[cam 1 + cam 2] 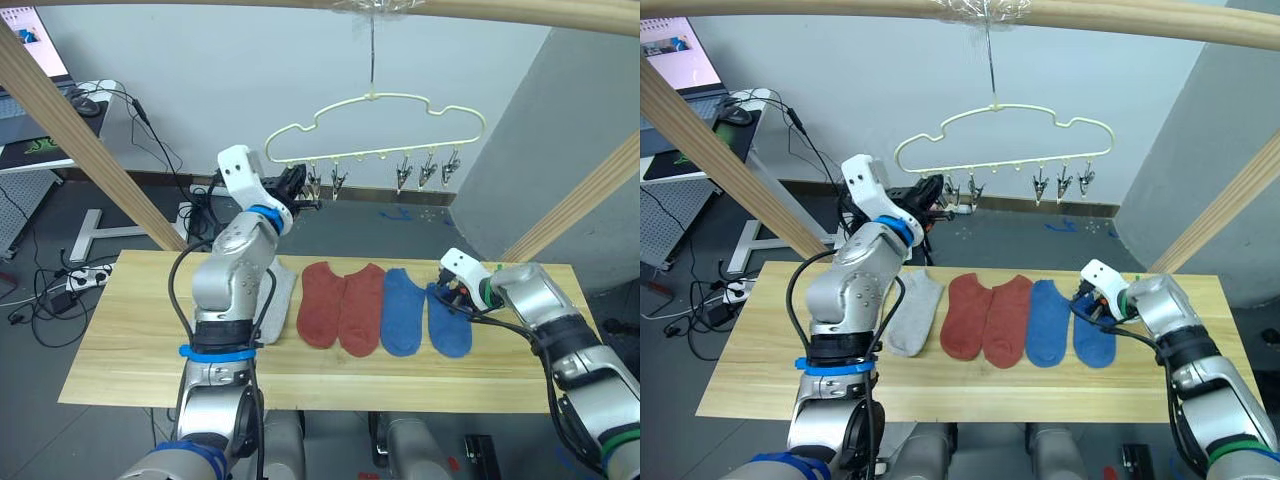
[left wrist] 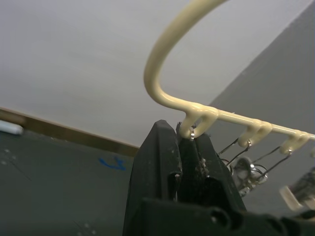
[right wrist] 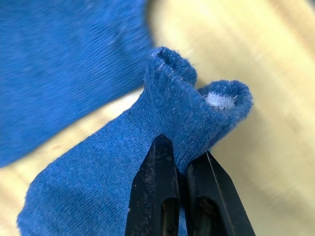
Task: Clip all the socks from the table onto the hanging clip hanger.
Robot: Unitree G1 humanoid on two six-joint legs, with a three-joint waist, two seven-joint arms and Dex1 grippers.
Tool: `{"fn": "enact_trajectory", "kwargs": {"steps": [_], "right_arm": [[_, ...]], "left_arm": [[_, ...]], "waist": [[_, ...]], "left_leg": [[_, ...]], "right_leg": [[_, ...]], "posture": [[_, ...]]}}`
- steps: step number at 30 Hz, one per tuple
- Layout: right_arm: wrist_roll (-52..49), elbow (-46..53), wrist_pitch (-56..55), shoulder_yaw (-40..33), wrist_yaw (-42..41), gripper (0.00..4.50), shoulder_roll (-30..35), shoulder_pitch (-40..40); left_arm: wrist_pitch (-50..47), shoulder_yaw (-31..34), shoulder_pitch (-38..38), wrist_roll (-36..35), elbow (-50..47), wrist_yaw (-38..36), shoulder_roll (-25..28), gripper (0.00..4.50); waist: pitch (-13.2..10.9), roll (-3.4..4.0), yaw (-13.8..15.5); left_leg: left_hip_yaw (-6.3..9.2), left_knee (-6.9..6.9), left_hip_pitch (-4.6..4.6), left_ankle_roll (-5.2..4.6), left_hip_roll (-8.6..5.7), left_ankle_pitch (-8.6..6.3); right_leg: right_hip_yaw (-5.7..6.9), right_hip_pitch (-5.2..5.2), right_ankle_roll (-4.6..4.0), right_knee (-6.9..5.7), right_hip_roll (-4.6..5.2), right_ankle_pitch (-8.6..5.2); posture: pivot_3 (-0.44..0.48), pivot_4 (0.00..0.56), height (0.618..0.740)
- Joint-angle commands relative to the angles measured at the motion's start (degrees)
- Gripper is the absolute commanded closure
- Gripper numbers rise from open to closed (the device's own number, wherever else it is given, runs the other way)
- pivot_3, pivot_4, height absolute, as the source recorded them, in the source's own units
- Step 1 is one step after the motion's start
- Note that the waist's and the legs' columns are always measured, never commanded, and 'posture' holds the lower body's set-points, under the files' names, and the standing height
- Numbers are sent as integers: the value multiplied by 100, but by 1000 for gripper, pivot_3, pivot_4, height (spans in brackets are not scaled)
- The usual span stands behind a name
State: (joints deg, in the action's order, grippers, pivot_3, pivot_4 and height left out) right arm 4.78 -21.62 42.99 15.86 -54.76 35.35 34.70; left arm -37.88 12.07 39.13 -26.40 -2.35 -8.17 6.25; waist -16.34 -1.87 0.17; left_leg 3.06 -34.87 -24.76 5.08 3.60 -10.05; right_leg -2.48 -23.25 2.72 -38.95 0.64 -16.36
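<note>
Up high on the left, the left gripper (image 2: 189,147) is squeezed shut on the first little clip (image 1: 311,183) at the left end of the clip hanger (image 1: 375,125). If it lets go too soon, the clip snaps closed and no sock can go in. If it pulls hard, the hanger may swing on its hook. Down on the table (image 1: 120,330) lie a grey sock (image 1: 912,312), two red socks (image 1: 341,305) and a blue sock (image 1: 402,310), side by side. Over on the right, the right gripper (image 3: 181,162) is pinched tight on the cuff of the other blue sock (image 3: 123,162), which is bunched up just above the wood. It holds only a small bit of soft knit, so the sock could slip out on the way up.
</note>
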Motion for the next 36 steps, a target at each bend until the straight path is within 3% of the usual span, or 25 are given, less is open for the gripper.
{"fn": "enact_trajectory", "kwargs": {"steps": [1, 7, 12, 22, 36], "right_arm": [[-490, 1378, 876, -541, -12, 4419, 130, -146], [-1439, 3083, 2536, -1324, 157, 4419, -113, -80], [-2170, 3597, 3635, -1712, 541, 4419, -870, 407], [-2608, 2393, 3428, -1718, 1401, 4419, -2369, 1454], [-2717, 920, 2555, -1395, 1597, 4419, -2944, 2119]], "left_arm": [[-525, 435, 74, -618, -217, -48, 148, 4500], [-1313, 930, 226, -1565, -119, -109, 371, 4500], [-1689, 1218, 410, -2032, 66, 26, 481, 4500], [-2053, 1547, 726, -2552, 490, 391, 609, 4500], [-2203, 1442, 724, -2825, 413, 546, 595, 4500]], "waist": [[0, 1, -16], [1, 0, -18], [2, -1, -30], [5, -2, -28], [9, -1, -16]], "left_leg": [[0, -1, 0, 0, 1, 0], [1, -2, 0, 0, 0, 0], [3, -2, 0, 0, 1, 0], [5, 0, -4, 1, 0, 0], [4, 1, -6, 2, -1, 1]], "right_leg": [[0, 0, 0, -1, 0, 0], [2, 0, 1, -2, 0, -1], [5, -2, 0, -3, 0, 0], [11, -5, -2, -3, 3, 1], [14, -8, -4, -6, 6, 2]], "posture": [[110, 262, 740], [97, 248, 740], [86, 237, 740], [90, 215, 740], [126, 196, 740]]}}
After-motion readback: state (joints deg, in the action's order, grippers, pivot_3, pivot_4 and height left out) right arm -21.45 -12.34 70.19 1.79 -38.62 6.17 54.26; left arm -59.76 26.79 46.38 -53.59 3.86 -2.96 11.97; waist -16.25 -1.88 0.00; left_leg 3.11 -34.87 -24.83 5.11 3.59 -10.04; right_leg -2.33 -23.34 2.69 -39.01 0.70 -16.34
